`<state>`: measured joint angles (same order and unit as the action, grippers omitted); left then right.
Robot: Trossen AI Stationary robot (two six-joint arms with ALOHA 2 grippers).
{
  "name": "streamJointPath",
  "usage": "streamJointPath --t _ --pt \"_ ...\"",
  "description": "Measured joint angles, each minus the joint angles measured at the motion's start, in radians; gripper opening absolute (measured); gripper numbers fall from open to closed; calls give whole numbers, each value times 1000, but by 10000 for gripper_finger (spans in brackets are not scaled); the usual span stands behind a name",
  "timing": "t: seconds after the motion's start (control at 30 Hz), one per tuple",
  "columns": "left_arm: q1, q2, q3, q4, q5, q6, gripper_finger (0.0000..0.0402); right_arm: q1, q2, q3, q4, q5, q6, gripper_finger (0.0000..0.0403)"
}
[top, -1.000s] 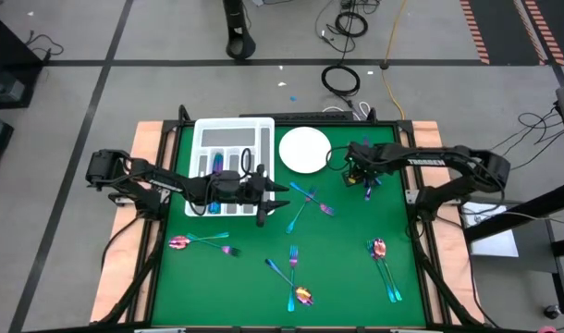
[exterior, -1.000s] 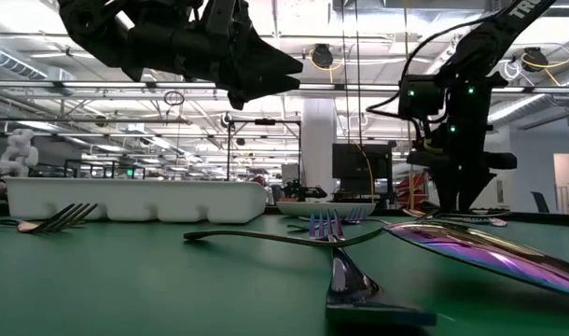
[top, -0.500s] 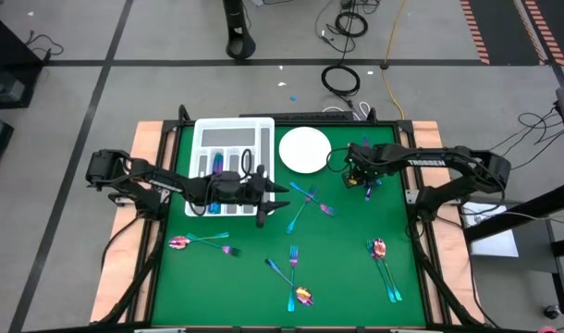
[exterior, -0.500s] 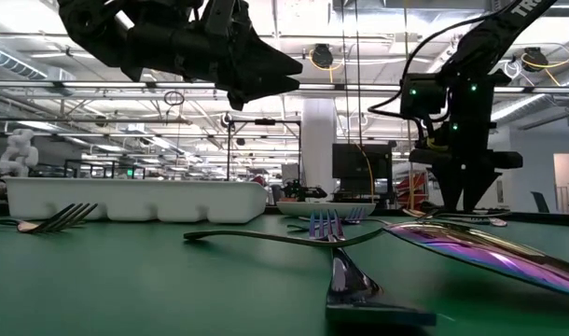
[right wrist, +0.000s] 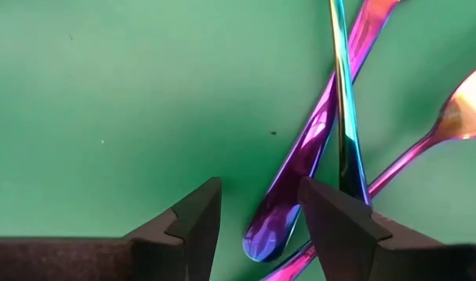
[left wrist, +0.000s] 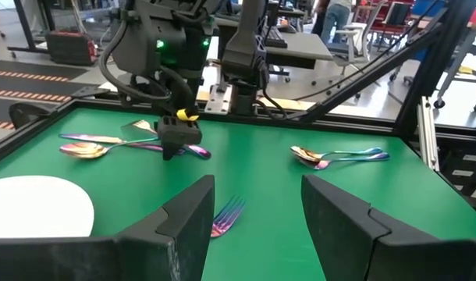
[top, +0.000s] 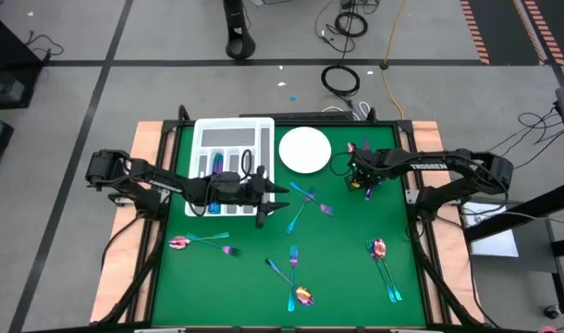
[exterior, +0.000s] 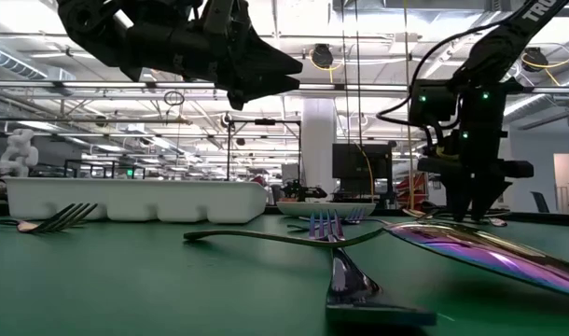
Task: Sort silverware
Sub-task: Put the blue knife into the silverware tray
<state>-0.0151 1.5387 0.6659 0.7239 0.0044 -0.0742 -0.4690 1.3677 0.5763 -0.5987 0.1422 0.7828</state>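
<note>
Iridescent silverware lies flat on the green table, scattered: forks [top: 305,199] in the middle, a spoon and fork [top: 203,242] at the near left, a spoon [top: 378,248] at the near right. At the far right lies a small crossed cluster [right wrist: 332,125]. My right gripper [top: 365,180] points down over it, open. Its fingers [right wrist: 195,218] stand on either side of a purple handle's end [right wrist: 273,222]; I see no touch. My left gripper [top: 282,199] hangs open and level above the table's middle [left wrist: 253,211], with nothing between its fingers.
A white divided tray [top: 231,153] stands at the far left, under the left arm. Beside it sits a round white plate [top: 305,150]. More forks [top: 287,268], a spoon [top: 301,296] and a long piece [top: 391,285] lie near the front edge.
My right gripper has sunk a little toward the cluster at the far right, still pointing down with its fingers apart. My left arm has kept still, and no silverware has moved.
</note>
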Motion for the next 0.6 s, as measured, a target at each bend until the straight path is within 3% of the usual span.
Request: streamJointPath --t 0.23,0.6 --pt "0 0 0 0 0 0 194 28 -5 -1 22 -26 48 171" --pt "0 0 0 0 0 1 194 179 -4 -2 19 -90 185 171"
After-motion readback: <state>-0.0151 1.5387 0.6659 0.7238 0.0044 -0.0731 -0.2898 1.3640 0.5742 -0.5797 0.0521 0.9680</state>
